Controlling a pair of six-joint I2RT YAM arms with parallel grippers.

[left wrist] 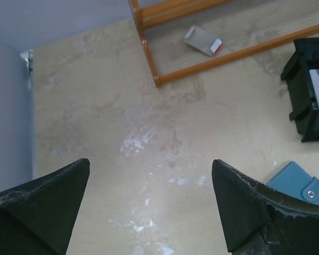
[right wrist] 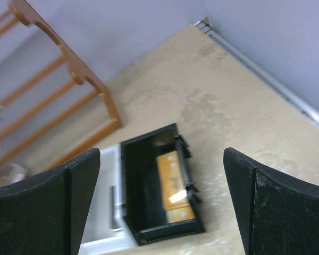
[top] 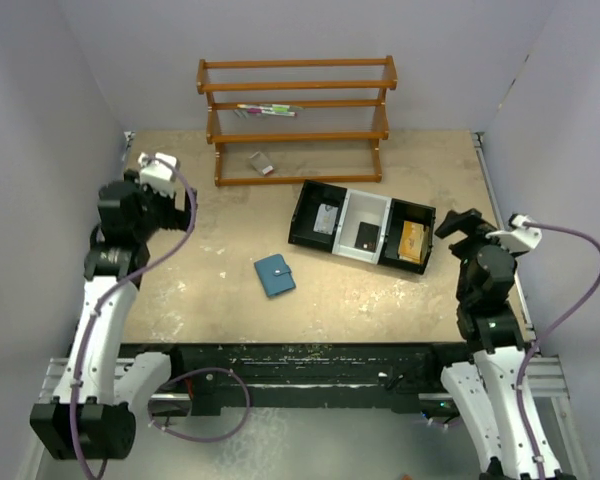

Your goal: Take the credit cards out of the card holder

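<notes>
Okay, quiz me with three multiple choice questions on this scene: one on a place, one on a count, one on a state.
1. Where is the card holder?
A. on the table, apart from the tray
B. inside the tray
C. leaning against the tray

2. How many compartments has the tray?
A. two
B. three
C. five

3. How does the card holder lie?
A. spread open
B. standing on edge
C. folded shut, flat

Answers:
1 A: it lies on bare tabletop, left of the tray and nearer the arms.
2 B: two black compartments flank a white one.
3 C: its cover is closed, with the tab over the edge.
</notes>
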